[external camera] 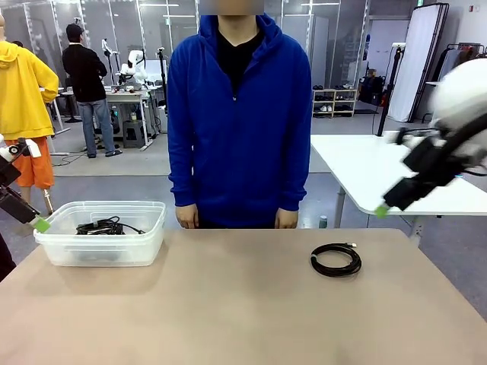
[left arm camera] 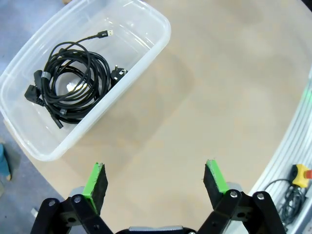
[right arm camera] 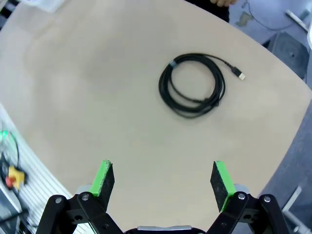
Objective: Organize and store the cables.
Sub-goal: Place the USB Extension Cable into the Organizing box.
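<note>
One coiled black cable (external camera: 335,260) (right arm camera: 192,91) lies on the tan table (external camera: 228,312), right of centre, with a USB plug sticking out. More coiled black cables (external camera: 100,226) (left arm camera: 68,80) rest inside a clear plastic bin (external camera: 53,242) (left arm camera: 146,53) at the table's far left. My left gripper (external camera: 39,224) (left arm camera: 155,183) hangs open beside the bin's left end, above the table and empty. My right gripper (external camera: 383,210) (right arm camera: 161,178) is open too, raised high above the table's right edge, well apart from the lone cable.
A person in a blue hoodie (external camera: 237,129) stands at the far edge, hands (external camera: 186,218) down at the table's rim. A white table (external camera: 365,163) stands behind on the right. A railing with a red-and-yellow button box (left arm camera: 301,173) runs along my side.
</note>
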Robot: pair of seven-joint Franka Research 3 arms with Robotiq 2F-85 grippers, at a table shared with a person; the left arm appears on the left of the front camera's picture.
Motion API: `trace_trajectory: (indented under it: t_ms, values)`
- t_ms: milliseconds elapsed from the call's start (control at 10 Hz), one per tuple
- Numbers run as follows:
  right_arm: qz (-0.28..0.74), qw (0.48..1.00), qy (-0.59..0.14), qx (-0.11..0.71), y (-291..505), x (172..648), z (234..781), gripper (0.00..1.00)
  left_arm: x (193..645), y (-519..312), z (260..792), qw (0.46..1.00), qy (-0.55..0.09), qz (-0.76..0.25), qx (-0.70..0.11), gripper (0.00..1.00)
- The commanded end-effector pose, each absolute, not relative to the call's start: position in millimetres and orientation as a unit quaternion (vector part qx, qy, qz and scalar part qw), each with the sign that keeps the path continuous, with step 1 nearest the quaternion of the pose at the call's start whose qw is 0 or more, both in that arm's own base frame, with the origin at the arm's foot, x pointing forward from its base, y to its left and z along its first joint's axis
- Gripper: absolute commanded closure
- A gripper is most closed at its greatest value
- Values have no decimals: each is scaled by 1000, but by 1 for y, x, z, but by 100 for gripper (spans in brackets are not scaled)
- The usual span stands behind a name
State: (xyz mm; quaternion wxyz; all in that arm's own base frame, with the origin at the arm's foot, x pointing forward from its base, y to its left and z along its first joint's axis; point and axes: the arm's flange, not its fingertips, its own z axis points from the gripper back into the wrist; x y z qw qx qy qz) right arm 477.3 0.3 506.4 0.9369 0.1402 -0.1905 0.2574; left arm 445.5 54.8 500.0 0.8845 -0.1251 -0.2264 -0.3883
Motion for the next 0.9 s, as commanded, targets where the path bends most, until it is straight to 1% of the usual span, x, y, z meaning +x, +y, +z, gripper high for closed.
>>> trace_trajectory:
  t_ms: [0,100,200,300,500,600,800]
  values:
    - [170,970,-136,109,45,527,514,0,445,55,500,884,-226,-388,-125,0]
    - [161,976,-112,92,60,544,513,0,419,48,517,866,-258,-414,-115,0]
    - [153,979,-91,97,71,557,509,0,397,43,533,849,-268,-443,-101,0]
    - [142,983,-76,88,82,568,503,0,378,36,543,835,-267,-470,-103,0]
    - [120,989,-47,70,103,587,483,0,347,22,551,818,-281,-493,-93,0]
    - [115,991,-32,59,113,594,470,0,331,21,554,796,-306,-510,-109,0]
    - [76,996,-15,48,125,613,438,0,310,15,554,779,-324,-531,-81,0]
